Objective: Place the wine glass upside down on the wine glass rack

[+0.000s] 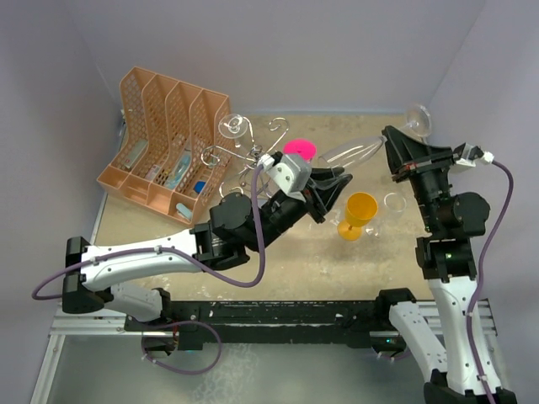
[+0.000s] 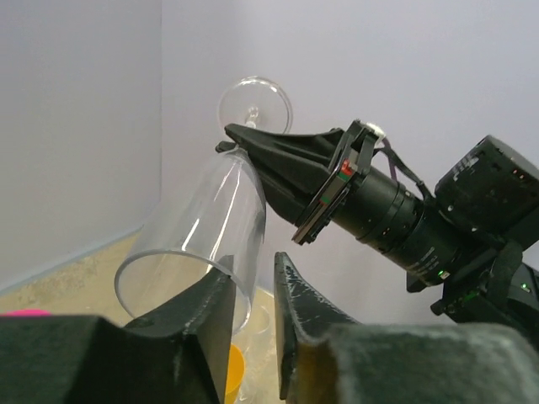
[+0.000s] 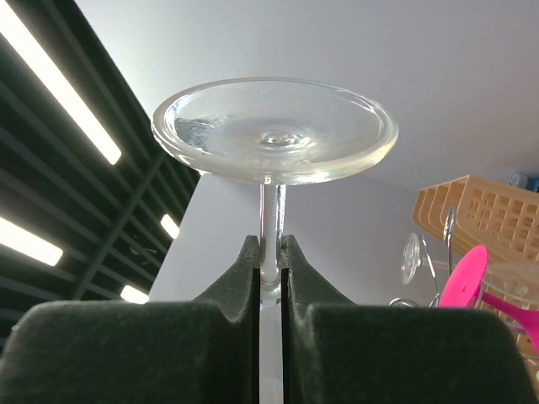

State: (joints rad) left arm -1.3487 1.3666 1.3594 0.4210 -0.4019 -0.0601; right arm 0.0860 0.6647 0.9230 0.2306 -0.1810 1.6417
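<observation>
top external view: the wine glass [image 1: 354, 151] lies on its side in the air over the table [image 1: 278, 278], bowl toward the left gripper [image 1: 335, 183], foot toward the back wall. the right gripper [image 1: 392, 139] has it by the stem. the wine glass rack [image 1: 257, 156] stands just left of the bowl, apart from it; a clear glass [image 1: 234, 126] and a pink glass [image 1: 299, 150] sit on its arms. left of it the orange file organizer [image 1: 164, 118] holds small blue and pale items in its slots, too small to name. a yellow goblet [image 1: 358, 210] stands upright on the table, a low clear glass [image 1: 394, 202] beside it.

left wrist view: the left gripper [image 2: 265, 282] has its jaws a narrow way apart. the wine glass [image 2: 202, 244] has its rim edge at the inner face of one finger, and the gap looks wider than the glass wall. the right gripper [image 2: 237, 135] is closed at the bowl's neck.

right wrist view: the right gripper [image 3: 269, 252] is pressed tight on the stem of the wine glass [image 3: 274, 130], the foot just beyond its tips. the organizer [image 3: 480, 210], the rack [image 3: 449, 231] and the pink glass [image 3: 465, 278] show at right.
</observation>
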